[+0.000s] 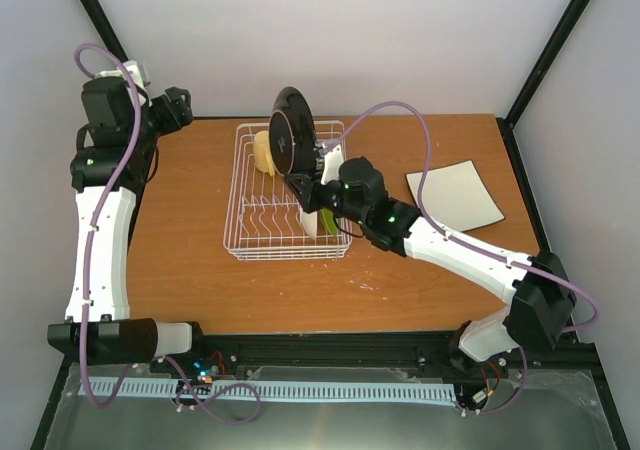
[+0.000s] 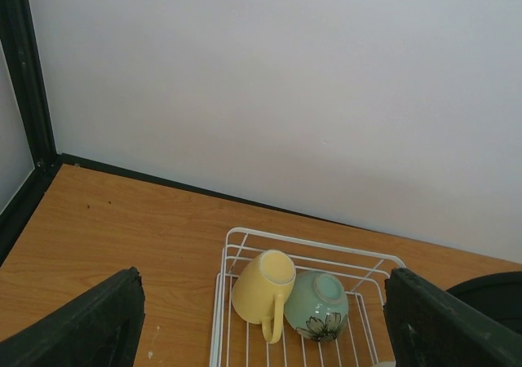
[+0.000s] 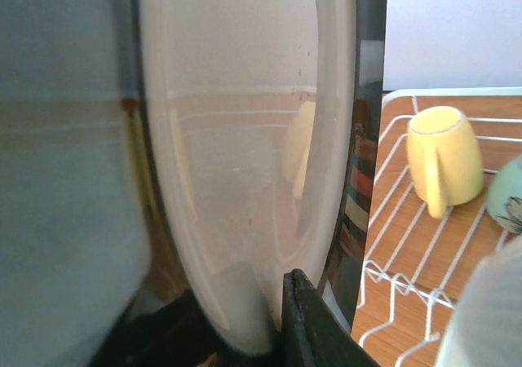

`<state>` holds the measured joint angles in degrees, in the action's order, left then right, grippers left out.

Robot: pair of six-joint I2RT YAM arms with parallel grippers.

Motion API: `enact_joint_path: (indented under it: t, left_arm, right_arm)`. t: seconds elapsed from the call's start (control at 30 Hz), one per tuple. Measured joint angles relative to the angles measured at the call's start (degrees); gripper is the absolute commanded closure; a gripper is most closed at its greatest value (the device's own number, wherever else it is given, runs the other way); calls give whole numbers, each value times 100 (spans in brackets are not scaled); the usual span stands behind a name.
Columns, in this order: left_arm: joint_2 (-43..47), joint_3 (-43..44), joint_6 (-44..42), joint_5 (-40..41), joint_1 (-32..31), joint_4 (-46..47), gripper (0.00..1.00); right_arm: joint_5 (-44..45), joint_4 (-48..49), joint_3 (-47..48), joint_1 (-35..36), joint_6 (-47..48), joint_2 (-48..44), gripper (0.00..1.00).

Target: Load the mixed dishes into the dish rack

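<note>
While the right gripper (image 1: 305, 183) is clenched on the lower edge of one dark-rimmed cream plate (image 1: 292, 130), that plate stands upright on edge above the middle of the dish rack (image 1: 245, 240), its dark back toward the top camera. At the rack's far end sit one yellow cup (image 2: 265, 289), upside down, and one pale mint bowl (image 2: 318, 306), touching each other. One square white plate (image 1: 455, 195) lies flat on the table (image 1: 200, 270), well to the right of the rack. The left gripper (image 1: 178, 108) hangs beyond the rack's far left corner, its jaws spread wide with nothing between them. At the rack's near right corner, one small lime-green plate (image 1: 334, 228) shows only as a sliver under the right arm. A white shape (image 1: 320, 220) beside it is too covered to name. In the right wrist view the plate's cream face fills most of the picture, only one black finger (image 3: 314, 326) is visible, and the bowl is cut off at the edge.
</note>
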<state>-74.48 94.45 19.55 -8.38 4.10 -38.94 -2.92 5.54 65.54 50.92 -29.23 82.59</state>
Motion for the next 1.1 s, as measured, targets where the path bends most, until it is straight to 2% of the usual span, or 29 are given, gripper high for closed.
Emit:
enact_joint_path:
  t: [0.23,0.37,0.57,1.1]
  left_arm:
    - [4,-98,-2,-42,0,11,19]
    - [26,-131,-4,-35,0,20,19]
    - [50,-142,-11,-15,0,20,19]
    - [129,-297,-48,-22,0,70,19]
  right_arm:
    - [-446,-57,247,0,-258,420,97]
    - [-577,-420,258,15,-470,815,97]
    - [-404,-837,254,101,-575,938,97]
    - [-203,-944,254,125,-1235,1211,97]
